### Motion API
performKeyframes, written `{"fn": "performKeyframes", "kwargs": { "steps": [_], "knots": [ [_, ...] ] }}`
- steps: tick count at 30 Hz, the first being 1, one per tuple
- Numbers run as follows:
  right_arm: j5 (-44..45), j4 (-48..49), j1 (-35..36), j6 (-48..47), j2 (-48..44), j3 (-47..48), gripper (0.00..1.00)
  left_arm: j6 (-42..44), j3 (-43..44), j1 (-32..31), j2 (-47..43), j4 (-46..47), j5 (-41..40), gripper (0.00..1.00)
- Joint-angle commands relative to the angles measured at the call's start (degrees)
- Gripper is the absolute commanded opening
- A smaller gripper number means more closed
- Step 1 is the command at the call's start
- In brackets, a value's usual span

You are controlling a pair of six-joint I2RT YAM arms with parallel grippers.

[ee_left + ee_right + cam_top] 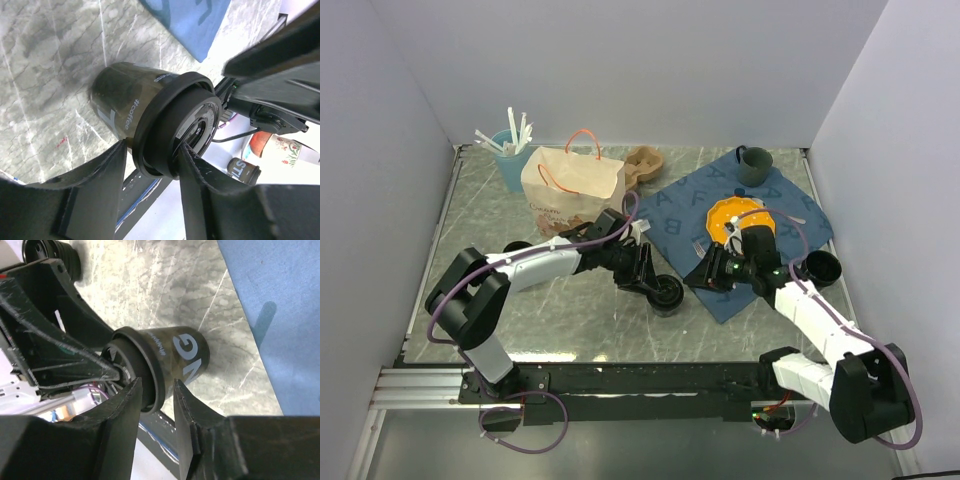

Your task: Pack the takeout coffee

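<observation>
The takeout coffee (667,292) is found on the marbled surface (560,320), just off the near left corner of the blue cloth (790,215) and between the two arms. The left claw (152,160) is opening at the dark rim: one finger (107,170) is at the outside of the rim and the other (192,167) is laid across the lid. The word "#coffee" can be read on the smooth side in the left wrist view.

The right claw (155,390) is brought up to the same cup from the other side with its fingers (125,410) apart (the lower edge of the rim is seen in the gap between them); whether they touch the cup cannot be told.

The paper bag (570,185) is stood upright at the far side, behind the left arm, with a light-blue cup (510,160) of white sticks beside it. An orange plate (732,215) and a teal mug (754,165) are set on the cloth.
</observation>
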Motion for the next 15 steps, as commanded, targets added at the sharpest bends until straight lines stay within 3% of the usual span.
{"fn": "performKeyframes", "kwargs": {
  "steps": [1, 11, 15],
  "knots": [
    [1.17, -9.71, 0.38, -6.11, -1.56, 5.45, 0.4, 4.14, -0.78, -0.47, 3.04, -11.39, -10.98, 0.5],
    [1.43, -13.93, 0.29, -8.14, -2.79, 9.06, 0.4, 4.22, 4.23, -0.47, -0.2, -12.18, -7.03, 0.61],
    [2.13, -14.81, 0.38, -8.67, -3.49, 9.67, 0.41, 4.22, 5.02, -0.47, -1.35, -11.48, -5.8, 0.71]
  ]
}}
